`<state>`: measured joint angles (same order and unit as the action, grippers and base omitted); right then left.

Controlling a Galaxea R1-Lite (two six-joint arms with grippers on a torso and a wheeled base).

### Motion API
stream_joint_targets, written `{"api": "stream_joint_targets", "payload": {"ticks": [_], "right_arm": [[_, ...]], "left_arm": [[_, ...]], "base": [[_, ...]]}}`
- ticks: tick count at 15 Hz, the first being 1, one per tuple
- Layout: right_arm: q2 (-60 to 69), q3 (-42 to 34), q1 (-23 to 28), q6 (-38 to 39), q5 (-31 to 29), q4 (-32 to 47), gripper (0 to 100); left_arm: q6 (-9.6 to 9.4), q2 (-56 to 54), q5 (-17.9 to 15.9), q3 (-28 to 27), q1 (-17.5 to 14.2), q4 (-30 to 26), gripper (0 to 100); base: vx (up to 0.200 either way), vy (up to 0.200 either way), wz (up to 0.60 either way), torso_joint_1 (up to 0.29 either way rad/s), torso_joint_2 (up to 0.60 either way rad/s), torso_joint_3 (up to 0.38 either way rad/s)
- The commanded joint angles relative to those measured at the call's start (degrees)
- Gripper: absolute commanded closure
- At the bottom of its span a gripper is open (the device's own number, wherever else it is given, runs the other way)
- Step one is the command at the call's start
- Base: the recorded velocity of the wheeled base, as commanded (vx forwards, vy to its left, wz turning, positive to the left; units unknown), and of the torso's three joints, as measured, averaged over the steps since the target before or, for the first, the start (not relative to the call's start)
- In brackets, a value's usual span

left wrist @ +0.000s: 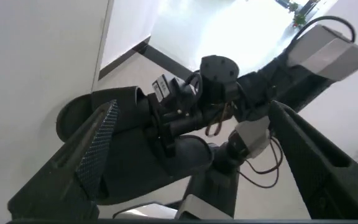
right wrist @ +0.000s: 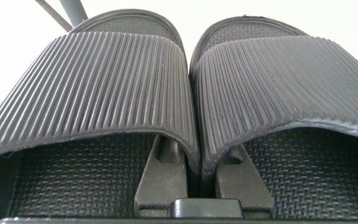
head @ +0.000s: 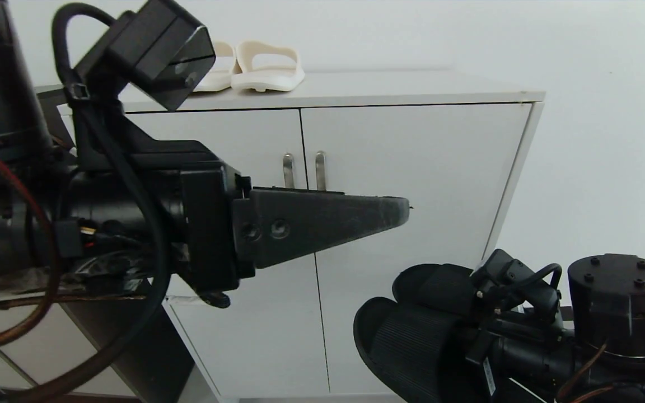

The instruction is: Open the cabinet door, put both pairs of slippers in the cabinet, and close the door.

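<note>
The white cabinet (head: 412,184) stands with both doors shut, its two metal handles (head: 304,170) side by side at the middle seam. A pair of white slippers (head: 266,67) rests on the cabinet's top. My left gripper (head: 401,210) is open and level in front of the doors, its tip just below and right of the handles, with nothing between its fingers (left wrist: 98,149). Low on the right, my right gripper (head: 462,330) is shut on the pair of black slippers (head: 412,330), pinching their inner edges (right wrist: 197,149) together.
A plain white wall rises behind and to the right of the cabinet. Light floor and a dark baseboard (left wrist: 135,53) show beside the cabinet. My right arm (left wrist: 216,93) with the black slippers sits close under the left gripper.
</note>
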<state>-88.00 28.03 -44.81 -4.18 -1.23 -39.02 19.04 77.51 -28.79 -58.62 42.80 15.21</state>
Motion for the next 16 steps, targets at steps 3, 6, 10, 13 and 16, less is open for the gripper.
{"api": "stream_joint_targets", "payload": {"ticks": [3, 6, 10, 13, 16], "right_arm": [[-0.06, 0.01, 0.08, -0.04, 0.00, 0.00, 100], [-0.24, 0.01, 0.69, -0.04, 0.00, 0.00, 100], [-0.24, -0.08, 0.69, -0.04, 0.18, 0.09, 100], [-0.24, -0.16, 0.69, -0.04, 0.18, 0.09, 100], [-0.33, -0.25, 0.69, -0.04, 0.18, 0.09, 100]], "left_arm": [[-1.38, 6.96, 1.37, -2.11, -5.27, 2.80, 0], [-2.17, 7.66, 5.15, -2.46, -5.62, 3.51, 0], [-3.49, 7.83, 4.36, -2.46, -9.31, 3.51, 0], [-3.57, 7.75, -4.16, -2.64, -12.74, 3.51, 0], [-3.84, 9.94, -3.64, -3.78, -14.24, 3.59, 0]], "base": [[0.000, 0.000, 0.00, 0.000, 0.00, 0.000], [0.000, 0.000, 0.00, 0.000, 0.00, 0.000], [0.000, 0.000, 0.00, 0.000, 0.00, 0.000], [0.000, 0.000, 0.00, 0.000, 0.00, 0.000], [0.000, 0.000, 0.00, 0.000, 0.00, 0.000]]}}
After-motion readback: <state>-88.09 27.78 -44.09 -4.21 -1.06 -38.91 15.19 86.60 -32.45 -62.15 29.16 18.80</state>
